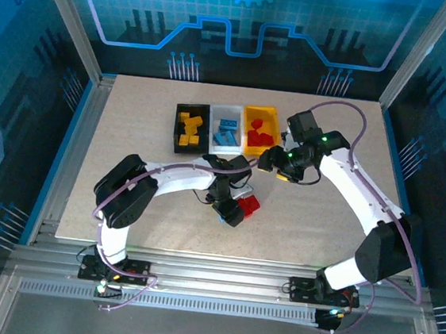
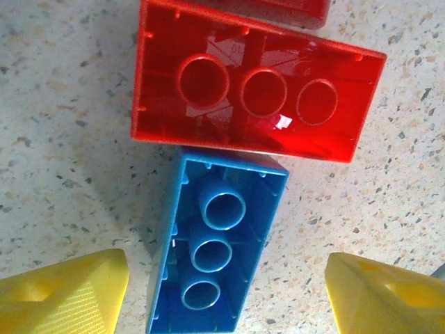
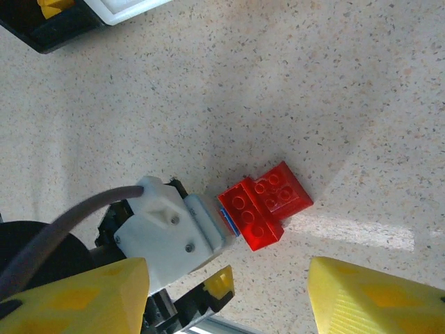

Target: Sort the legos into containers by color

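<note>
While sorted legos (image 1: 227,131) lie in the black, white and orange-yellow containers (image 1: 227,108), the left gripper (image 2: 226,256) hangs released astride an upturned blue lego (image 2: 215,209) on the tabletop (image 1: 127,165), a red lego (image 2: 257,90) touching it on the right. Farther right, the right gripper (image 3: 228,278) hovers released, empty.
</note>
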You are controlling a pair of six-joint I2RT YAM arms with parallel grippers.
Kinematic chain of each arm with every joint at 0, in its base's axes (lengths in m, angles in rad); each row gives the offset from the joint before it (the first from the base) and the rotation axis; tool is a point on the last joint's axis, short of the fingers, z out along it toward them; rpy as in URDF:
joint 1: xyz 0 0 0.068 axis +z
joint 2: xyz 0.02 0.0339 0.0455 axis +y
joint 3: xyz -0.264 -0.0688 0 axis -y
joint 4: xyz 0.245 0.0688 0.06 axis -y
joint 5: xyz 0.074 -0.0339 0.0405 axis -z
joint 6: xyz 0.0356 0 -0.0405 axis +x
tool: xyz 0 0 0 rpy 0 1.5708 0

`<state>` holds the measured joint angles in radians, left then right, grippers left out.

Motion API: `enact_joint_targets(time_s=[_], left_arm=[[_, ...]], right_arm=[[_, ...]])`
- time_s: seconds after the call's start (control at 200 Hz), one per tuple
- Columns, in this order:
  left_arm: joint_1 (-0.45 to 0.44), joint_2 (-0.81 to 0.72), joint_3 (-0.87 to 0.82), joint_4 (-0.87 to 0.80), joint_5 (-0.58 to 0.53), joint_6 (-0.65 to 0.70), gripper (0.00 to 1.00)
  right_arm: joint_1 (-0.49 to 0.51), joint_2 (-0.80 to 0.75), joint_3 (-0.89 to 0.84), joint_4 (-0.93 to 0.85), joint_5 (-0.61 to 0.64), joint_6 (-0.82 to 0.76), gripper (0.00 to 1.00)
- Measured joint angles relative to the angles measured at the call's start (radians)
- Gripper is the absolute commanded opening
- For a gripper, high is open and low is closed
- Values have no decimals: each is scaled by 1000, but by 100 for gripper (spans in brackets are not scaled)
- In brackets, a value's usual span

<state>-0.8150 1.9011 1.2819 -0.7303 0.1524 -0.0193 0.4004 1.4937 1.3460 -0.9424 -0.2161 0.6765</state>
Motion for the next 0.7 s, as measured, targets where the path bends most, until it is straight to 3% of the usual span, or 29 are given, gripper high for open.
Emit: enact_joint_targets(time_s=[0.21,0.415,0.595,0.7], left_arm=[[-2,9,-4,16,-44,-9,56],[-3,15,-29,34,-102,-19,53],[-3,14,-39,48,-137,-40,35],[-2,2,-47,56,-139,-53,33]], right_arm=[[0,0,0,2,0,5,64],[0,3,2,2,0,15,64],[0,10,10,3,-1,19,64],[1,20,19,5,-1,20,64]])
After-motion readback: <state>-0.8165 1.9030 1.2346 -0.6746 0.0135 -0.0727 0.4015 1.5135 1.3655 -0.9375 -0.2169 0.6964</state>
